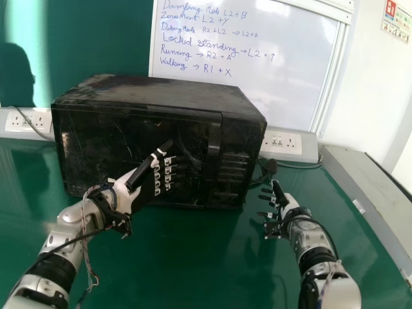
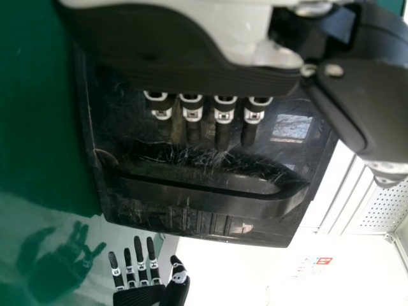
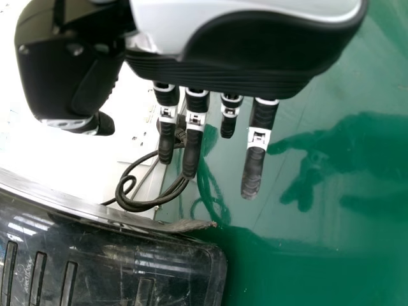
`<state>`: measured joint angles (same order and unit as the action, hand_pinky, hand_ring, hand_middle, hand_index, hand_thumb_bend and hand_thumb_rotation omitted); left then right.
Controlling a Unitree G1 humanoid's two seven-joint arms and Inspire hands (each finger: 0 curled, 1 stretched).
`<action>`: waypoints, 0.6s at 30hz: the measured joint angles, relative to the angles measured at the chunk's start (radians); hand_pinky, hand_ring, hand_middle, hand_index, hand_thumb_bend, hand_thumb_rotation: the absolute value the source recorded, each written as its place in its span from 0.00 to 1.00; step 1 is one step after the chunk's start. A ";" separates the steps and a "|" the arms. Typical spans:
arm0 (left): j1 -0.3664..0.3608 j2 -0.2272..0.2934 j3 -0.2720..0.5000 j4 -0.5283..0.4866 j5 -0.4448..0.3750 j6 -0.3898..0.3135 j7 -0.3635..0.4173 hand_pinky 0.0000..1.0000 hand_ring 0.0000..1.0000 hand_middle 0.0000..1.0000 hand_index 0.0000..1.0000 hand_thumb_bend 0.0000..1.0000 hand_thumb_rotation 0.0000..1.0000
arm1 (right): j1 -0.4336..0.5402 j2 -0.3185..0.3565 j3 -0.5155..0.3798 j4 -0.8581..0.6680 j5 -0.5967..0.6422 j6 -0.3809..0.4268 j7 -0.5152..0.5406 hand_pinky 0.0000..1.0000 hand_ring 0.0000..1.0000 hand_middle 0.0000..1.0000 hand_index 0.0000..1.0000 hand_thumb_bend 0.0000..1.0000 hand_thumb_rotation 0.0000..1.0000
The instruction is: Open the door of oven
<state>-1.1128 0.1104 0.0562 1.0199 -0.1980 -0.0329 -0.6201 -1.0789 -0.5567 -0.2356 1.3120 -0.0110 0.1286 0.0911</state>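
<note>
A black oven (image 1: 135,141) stands on the table with its door closed. Its upright handle (image 1: 214,151) is right of the door's middle. My left hand (image 1: 127,193) is in front of the door, left of the handle, fingers straight and thumb raised. In the left wrist view the left hand (image 2: 191,70) has its fingers over the door, apart from the handle (image 2: 204,196). My right hand (image 1: 286,206) is off the oven's right side, fingers extended and holding nothing. The right wrist view shows the right hand (image 3: 248,60) beside the oven's corner (image 3: 197,261).
Black cables (image 1: 267,168) lie behind the right hand, close to the oven's right side. Wall sockets (image 1: 286,141) and a whiteboard (image 1: 283,84) are behind. A grey ledge (image 1: 360,187) runs along the right edge of the green table (image 1: 212,257).
</note>
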 measured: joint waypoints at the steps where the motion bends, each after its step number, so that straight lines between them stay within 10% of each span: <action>1: -0.004 -0.003 0.002 0.005 0.000 -0.002 0.003 0.91 1.00 1.00 1.00 1.00 0.80 | 0.000 0.000 0.000 0.000 0.000 0.000 0.000 0.47 0.57 0.74 0.80 0.56 0.39; 18: -0.045 -0.024 0.010 0.082 0.021 -0.028 0.009 0.89 1.00 1.00 1.00 1.00 0.78 | 0.000 0.000 -0.006 0.000 0.001 0.000 -0.007 0.46 0.60 0.74 0.80 0.56 0.38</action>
<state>-1.1579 0.0863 0.0661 1.1015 -0.1768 -0.0609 -0.6108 -1.0789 -0.5566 -0.2414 1.3120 -0.0096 0.1287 0.0839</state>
